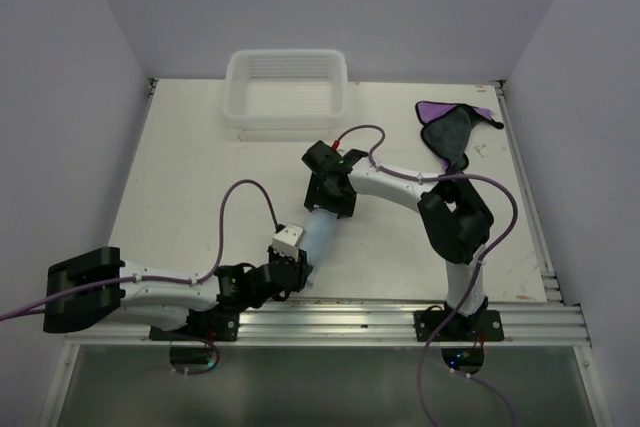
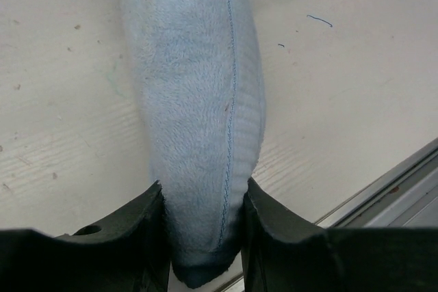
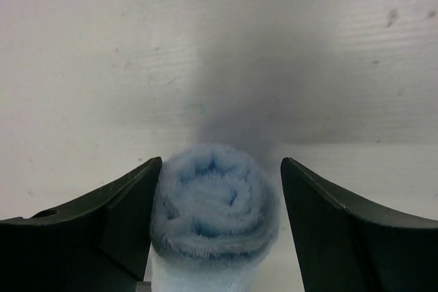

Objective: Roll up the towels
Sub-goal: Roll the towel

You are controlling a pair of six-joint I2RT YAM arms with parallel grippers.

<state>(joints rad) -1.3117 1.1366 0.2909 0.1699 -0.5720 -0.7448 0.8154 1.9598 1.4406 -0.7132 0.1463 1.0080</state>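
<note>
The light blue towel (image 1: pixel 322 235) lies rolled into a tube on the table, between my two grippers. My left gripper (image 1: pixel 291 269) holds its near end. In the left wrist view the jaws (image 2: pixel 203 193) press both sides of the roll (image 2: pixel 195 87). My right gripper (image 1: pixel 328 209) sits over the far end. There the spiral end face (image 3: pixel 213 206) lies between open jaws (image 3: pixel 221 160), with the left finger (image 3: pixel 130 203) against it and a gap at the right finger (image 3: pixel 328 217). The purple towel (image 1: pixel 455 127), dark side up, lies crumpled at the back right.
A white basket (image 1: pixel 287 87) stands at the back edge of the table, in the middle. An aluminium rail (image 1: pixel 400 319) runs along the near edge, close to the left gripper (image 2: pixel 404 189). White walls close in both sides and the back.
</note>
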